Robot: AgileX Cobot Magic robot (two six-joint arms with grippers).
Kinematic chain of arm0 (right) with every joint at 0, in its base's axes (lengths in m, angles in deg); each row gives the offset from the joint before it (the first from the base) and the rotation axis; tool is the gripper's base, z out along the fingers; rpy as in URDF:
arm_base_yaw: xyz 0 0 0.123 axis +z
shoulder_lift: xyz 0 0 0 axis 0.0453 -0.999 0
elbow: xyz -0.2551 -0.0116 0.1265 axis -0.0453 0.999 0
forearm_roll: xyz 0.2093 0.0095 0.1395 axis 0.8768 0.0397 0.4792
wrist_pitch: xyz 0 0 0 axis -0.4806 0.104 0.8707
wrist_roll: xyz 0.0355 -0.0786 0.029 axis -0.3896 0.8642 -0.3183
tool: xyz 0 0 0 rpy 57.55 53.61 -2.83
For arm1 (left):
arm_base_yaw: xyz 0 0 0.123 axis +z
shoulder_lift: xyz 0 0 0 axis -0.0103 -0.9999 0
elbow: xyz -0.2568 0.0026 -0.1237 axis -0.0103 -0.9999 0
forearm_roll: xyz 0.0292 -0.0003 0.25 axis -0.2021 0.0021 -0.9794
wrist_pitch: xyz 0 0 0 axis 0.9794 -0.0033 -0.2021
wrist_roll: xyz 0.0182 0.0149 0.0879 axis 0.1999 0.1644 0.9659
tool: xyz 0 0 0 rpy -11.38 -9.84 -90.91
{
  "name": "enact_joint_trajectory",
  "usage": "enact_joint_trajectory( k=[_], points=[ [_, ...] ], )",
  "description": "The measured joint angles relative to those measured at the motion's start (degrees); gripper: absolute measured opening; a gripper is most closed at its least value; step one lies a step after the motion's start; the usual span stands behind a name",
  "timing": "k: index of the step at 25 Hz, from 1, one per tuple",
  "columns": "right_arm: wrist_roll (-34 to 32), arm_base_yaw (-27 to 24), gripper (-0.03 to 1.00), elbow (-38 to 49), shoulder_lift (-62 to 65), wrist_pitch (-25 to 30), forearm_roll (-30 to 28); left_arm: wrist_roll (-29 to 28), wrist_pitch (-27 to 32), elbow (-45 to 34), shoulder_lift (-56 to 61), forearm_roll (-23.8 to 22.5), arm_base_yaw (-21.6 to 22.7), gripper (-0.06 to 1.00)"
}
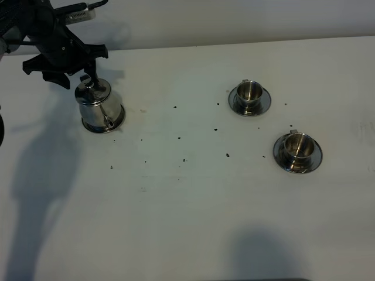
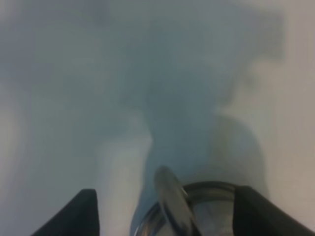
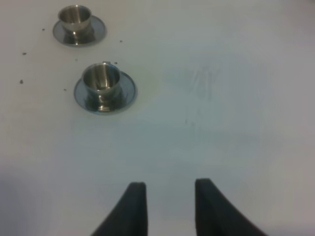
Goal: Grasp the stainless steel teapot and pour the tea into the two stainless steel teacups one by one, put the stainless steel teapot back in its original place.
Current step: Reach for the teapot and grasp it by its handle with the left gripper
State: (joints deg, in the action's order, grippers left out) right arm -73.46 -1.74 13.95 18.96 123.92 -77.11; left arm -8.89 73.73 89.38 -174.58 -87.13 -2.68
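Nearest to me sits one teacup (image 1: 297,146) on its saucer (image 1: 314,159), far off from the teapot (image 1: 101,105). The second teacup (image 1: 250,92) is a bit closer to the teapot, but also well apart from it. Both look empty, so I think no tea is poured yet. The teapot stands upright on its coaster (image 1: 87,125). My left end effector (image 2: 166,196) is spread wide on both sides of the teapot's handle (image 2: 172,206), not pinching it. My right end effector (image 3: 167,189) waits on the cups' side, away from the teapot, a little spread, holding nothing. Grasping, both pours and putting back are all left.

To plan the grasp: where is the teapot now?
In the exterior high view the stainless steel teapot stands far left on the table, under the left gripper.
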Motion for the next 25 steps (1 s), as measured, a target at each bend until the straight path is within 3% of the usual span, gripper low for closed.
enact_joint_trajectory(
  k=[12, 25],
  points=[
    [0.00, 0.00, 0.23, 0.00, 0.00, 0.00, 0.00, -0.70, 3.90, 0.00, 0.00, -4.44, 1.60, 0.60],
    [0.00, 0.00, 0.23, 0.00, 0.00, 0.00, 0.02, -0.70, 3.90, 0.00, 0.00, -2.48, 1.88, 0.60]
  ],
)
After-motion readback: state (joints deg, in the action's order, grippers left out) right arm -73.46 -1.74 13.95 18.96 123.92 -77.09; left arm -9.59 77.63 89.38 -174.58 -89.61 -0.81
